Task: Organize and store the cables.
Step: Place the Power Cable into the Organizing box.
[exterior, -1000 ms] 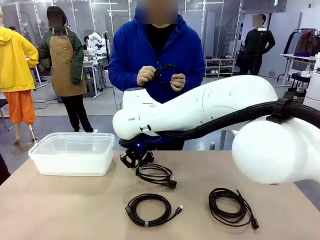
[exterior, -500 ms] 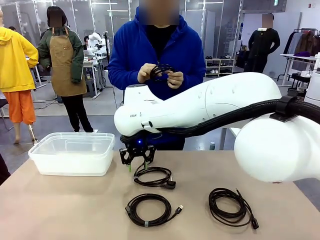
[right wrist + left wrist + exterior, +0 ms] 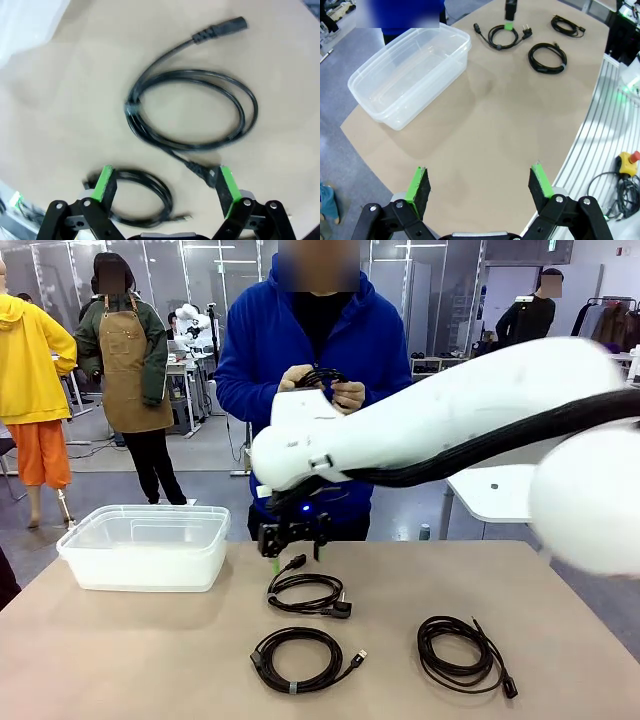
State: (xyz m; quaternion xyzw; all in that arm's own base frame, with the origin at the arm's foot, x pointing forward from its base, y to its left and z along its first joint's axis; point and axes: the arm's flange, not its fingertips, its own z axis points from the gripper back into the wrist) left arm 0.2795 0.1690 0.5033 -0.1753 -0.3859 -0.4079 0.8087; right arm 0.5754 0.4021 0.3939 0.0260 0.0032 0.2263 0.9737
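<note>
Three black coiled cables lie on the table: a power cable [image 3: 308,592] with a two-pin plug in the middle, a second coil [image 3: 297,658] nearer me, and a third [image 3: 462,652] to the right. My right gripper [image 3: 293,540] hangs open just above the power cable, apart from it. In the right wrist view the power cable [image 3: 130,107] lies below the open right gripper [image 3: 166,184], with the second coil [image 3: 135,173] at the lower edge. The person in blue holds a further coil [image 3: 322,380] in both hands. My left gripper [image 3: 480,182] is open and holds nothing, high over the table's near corner.
A clear plastic bin [image 3: 148,545] stands at the table's left, also in the left wrist view [image 3: 410,75]. The right arm's white body spans the middle of the front view. Bare table lies between the bin and the coils. People stand in the room behind.
My right gripper has opened, let go of the power cable and risen a little; the cable now lies flat on the table. The person keeps handling their coil.
</note>
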